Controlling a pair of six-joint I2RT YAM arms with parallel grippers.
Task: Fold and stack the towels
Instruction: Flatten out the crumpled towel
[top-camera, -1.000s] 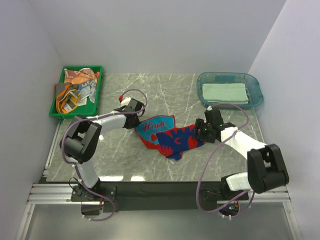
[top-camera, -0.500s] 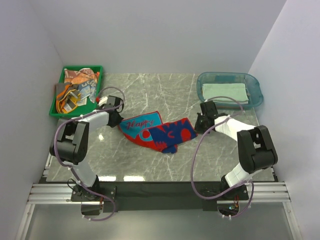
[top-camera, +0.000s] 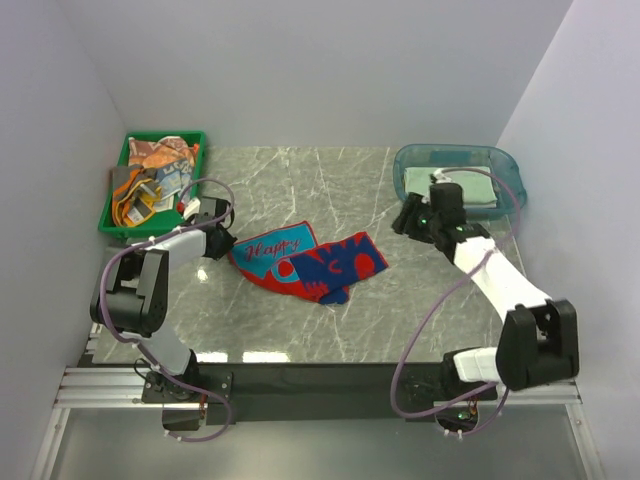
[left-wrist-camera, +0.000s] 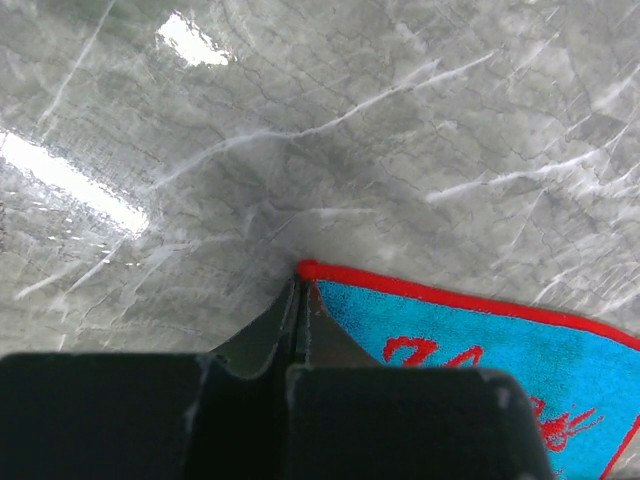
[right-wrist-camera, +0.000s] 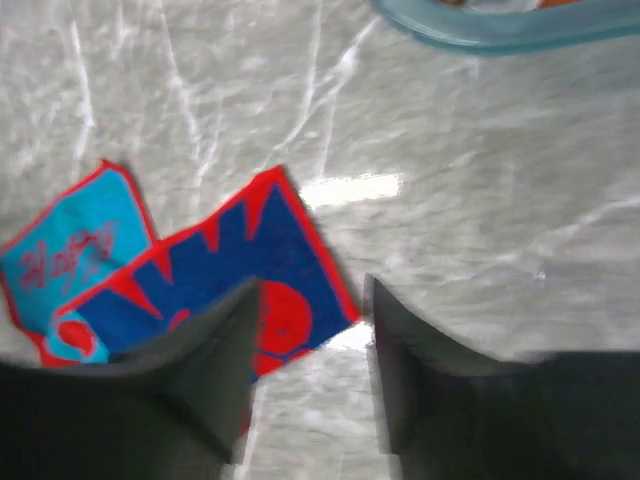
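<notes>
Change, left arm: the left pincer (left-wrist-camera: 298, 292) has travelled toward the green tray (top-camera: 165, 136), dragging the red towel (top-camera: 310, 262) leftward across the counter (top-camera: 300, 180)
Change, right arm: the right pincer (right-wrist-camera: 310, 292) has let go of the towel's right edge and withdrawn toward the blue tub (top-camera: 510, 175)
Left pincer state: fully closed, clamping the towel's red-hemmed corner
Right pincer state: jaws parted, nothing between them
Towel location: mid-counter, left of centre, one layer overlapping another, well apart from both containers
Other towels: a crumpled heap of towels (top-camera: 155, 175) in the tray; a folded pale towel (top-camera: 475, 180) in the tub
Task meaning: the drag has probably stretched the cloth, but it is not yet flat; the fold itself remains to be done
Left wrist view only: shows the hem actually pinched between the closed jaws, which the overhead view cannot resolve
Right wrist view only: confirms an empty gap between its jaws, with the towel's free corner lying below
Overhead view only: shows the towel's whole outline and both containers
</notes>
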